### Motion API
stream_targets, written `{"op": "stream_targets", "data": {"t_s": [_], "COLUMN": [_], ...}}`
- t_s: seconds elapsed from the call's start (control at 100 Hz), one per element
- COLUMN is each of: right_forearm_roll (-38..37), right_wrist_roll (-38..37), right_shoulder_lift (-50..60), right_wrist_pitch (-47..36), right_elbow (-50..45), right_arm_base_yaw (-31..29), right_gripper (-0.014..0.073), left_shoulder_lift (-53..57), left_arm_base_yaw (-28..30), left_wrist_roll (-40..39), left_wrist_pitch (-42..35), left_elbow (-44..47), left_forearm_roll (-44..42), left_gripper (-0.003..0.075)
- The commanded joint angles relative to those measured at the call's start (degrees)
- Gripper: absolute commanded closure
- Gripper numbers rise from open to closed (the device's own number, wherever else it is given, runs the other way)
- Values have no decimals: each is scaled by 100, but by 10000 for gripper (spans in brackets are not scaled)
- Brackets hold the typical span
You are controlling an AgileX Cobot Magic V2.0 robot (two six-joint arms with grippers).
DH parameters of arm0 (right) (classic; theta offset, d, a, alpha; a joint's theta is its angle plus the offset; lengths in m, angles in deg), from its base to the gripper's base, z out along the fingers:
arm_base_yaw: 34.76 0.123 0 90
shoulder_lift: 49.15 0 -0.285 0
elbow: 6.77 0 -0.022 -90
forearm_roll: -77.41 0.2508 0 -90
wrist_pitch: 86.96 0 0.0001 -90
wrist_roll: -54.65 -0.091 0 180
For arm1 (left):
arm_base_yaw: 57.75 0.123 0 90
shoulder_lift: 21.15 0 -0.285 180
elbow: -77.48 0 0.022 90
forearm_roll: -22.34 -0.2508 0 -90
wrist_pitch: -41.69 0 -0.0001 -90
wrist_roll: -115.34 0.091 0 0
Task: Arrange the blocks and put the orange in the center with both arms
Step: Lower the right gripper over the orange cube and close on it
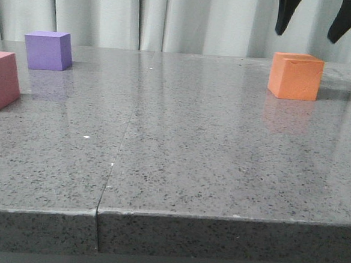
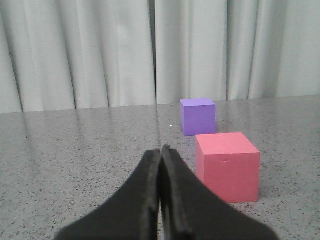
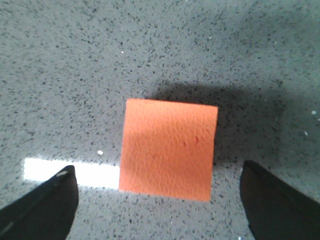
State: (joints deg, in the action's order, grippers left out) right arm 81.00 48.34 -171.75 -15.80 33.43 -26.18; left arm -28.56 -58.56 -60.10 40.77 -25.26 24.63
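Grey speckled desk (image 1: 179,162) fills our view before pale curtains (image 1: 171,17). Nearest left sits the pink-red cube (image 1: 0,82), the purple cube (image 1: 47,50) behind it. Our left gripper (image 2: 161,150) has jaws pressed together. Far right, our right gripper (image 1: 318,24) hangs above the orange cube (image 1: 295,76), jaws spread, not touching.

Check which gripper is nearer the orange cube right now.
Right. The right gripper hangs open directly above the orange cube, fingers apart on either side of it. The left gripper is shut, held above the table beside the pink-red cube, far across.
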Motion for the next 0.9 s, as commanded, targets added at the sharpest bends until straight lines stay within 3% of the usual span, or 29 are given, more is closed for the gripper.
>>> {"op": "stream_targets", "data": {"t_s": [0.0,0.5,0.72,0.89], "right_forearm_roll": [-42,-42,-42,-13], "right_wrist_roll": [30,24,24,24], "right_shoulder_lift": [124,-402,-402,-402], "right_wrist_pitch": [53,46,12,35], "right_elbow": [207,207,207,207], "right_arm_base_yaw": [0,0,-7,-7], "right_gripper": [-52,-39,234,302], "left_shoulder_lift": [160,160,160,160], "left_arm_base_yaw": [-46,-46,-46,-46], "left_wrist_roll": [-47,-47,-47,-47], "left_wrist_pitch": [-462,-462,-462,-462], "left_elbow": [229,229,229,229], "left_forearm_roll": [29,29,29,29], "left_gripper": [741,741,741,741]}}
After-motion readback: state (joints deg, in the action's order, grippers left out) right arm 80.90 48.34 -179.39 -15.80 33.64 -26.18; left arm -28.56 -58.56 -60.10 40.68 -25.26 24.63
